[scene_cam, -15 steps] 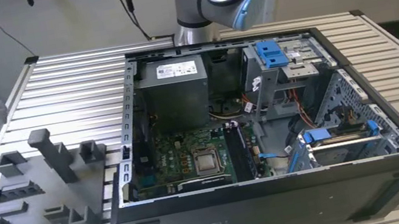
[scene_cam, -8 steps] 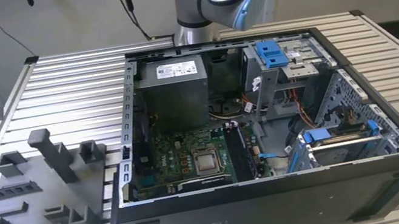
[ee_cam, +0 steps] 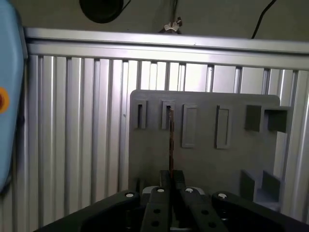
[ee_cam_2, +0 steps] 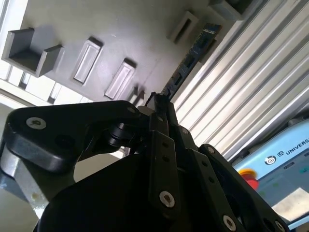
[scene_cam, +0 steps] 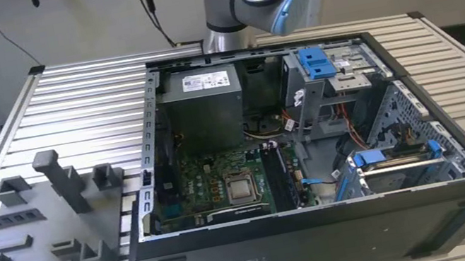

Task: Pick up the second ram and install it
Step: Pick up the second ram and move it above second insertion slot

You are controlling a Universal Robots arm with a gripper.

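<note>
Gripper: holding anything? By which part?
The gripper is shut on the second ram, pinching it at one end; the rest of the stick juts out free.

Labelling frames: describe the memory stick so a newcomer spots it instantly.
Find the grey tray on the ribbed metal table. There the black gripper pinches the memory stick. Unlike the grey slot blocks around it, it is a thin, dark bluish-green strip.

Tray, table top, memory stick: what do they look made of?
The tray looks like matte grey plastic: dull, uniform surface. The table is ribbed bare metal, probably aluminium, with bright glare. The memory stick seems a bluish circuit board with dark chips.
</note>
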